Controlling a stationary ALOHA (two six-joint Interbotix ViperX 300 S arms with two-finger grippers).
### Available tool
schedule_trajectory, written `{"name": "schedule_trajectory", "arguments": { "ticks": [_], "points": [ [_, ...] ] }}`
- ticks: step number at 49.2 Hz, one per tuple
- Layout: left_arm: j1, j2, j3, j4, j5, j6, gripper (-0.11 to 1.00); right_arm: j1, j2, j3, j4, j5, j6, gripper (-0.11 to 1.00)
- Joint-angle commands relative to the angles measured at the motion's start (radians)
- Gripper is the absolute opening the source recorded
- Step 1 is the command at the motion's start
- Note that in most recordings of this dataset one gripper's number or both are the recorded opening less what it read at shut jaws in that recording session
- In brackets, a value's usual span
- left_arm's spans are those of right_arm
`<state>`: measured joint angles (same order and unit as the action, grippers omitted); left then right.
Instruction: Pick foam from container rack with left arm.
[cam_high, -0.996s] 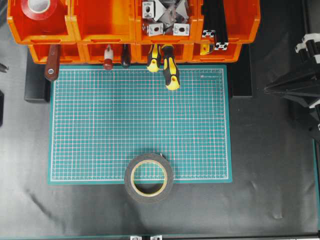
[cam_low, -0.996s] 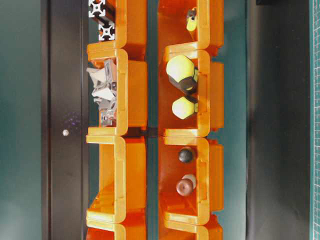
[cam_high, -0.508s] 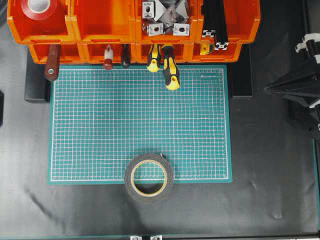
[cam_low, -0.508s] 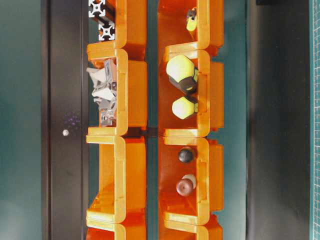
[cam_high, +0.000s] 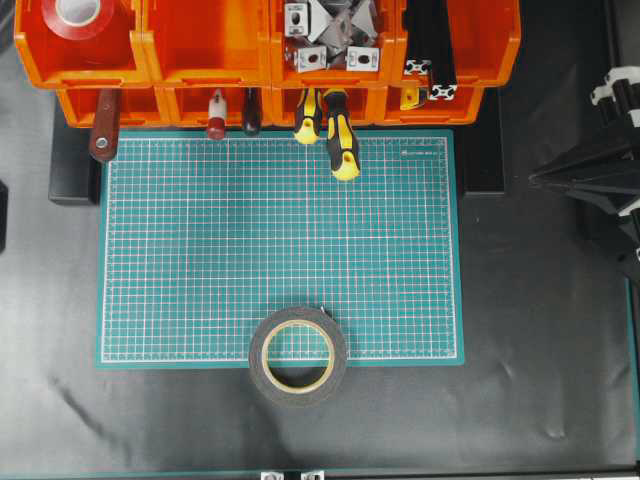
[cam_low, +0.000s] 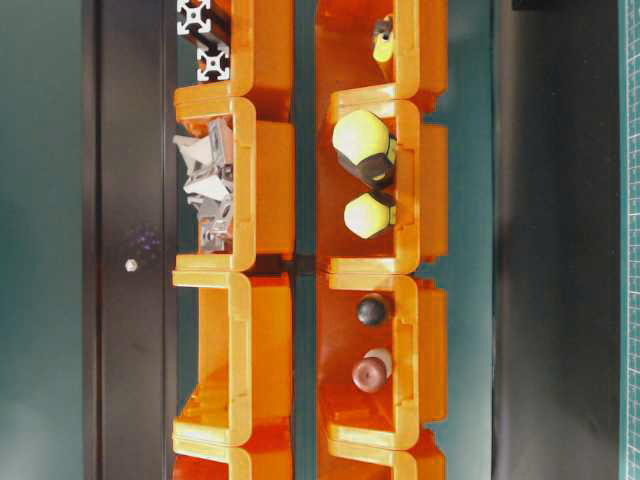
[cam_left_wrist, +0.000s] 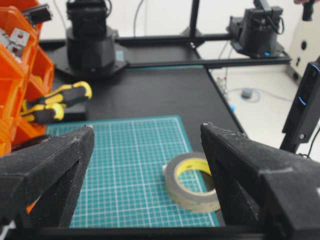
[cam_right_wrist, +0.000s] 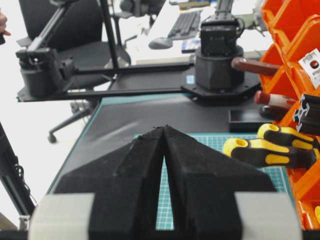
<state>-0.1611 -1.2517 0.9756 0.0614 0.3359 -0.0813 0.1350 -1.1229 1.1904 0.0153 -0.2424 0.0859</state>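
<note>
We see the container rack along the far edge of the counter, two rows of orange bins joined side by side. In the upper row, the leftmost bin holds a red tape roll with a white core, the next bin shows only its orange floor, the third holds a heap of grey metal brackets, and the fourth holds black slotted bars. In the lower row, a brown handle sticks out of the leftmost bin, a dark red handle and a black handle out of the next, and two yellow-and-black handles out of the third, reaching over the green mat.

The foam is not in any bin: it lies flat on the near edge of the mat, partly over the bare counter, well apart from the rack.

From the left wrist camera, the left gripper stands released, its two black fingers wide apart and holding nothing. The foam lies ahead of it and below, toward its right finger, not touched by either; the rack's bins stand off to its left.

The right gripper is clenched, its fingers meeting at the tips with nothing between them; the rack is on its right, with the yellow-and-black handles just ahead on that side. In the overhead view it sits at the right edge, well apart from the foam.
</note>
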Motion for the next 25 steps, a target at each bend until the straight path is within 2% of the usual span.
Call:
{"name": "schedule_trajectory", "arguments": {
  "ticks": [1, 25],
  "points": [
    [0.000, 0.009, -0.008, 0.003, -0.011, 0.002, 0.83, 0.002, 0.006, -0.014, -0.003, -0.012, -0.002, 0.00],
    [0.000, 0.006, -0.006, 0.003, -0.011, -0.005, 0.83, 0.002, 0.009, -0.012, -0.003, -0.008, 0.002, 0.00]
  ]
}}
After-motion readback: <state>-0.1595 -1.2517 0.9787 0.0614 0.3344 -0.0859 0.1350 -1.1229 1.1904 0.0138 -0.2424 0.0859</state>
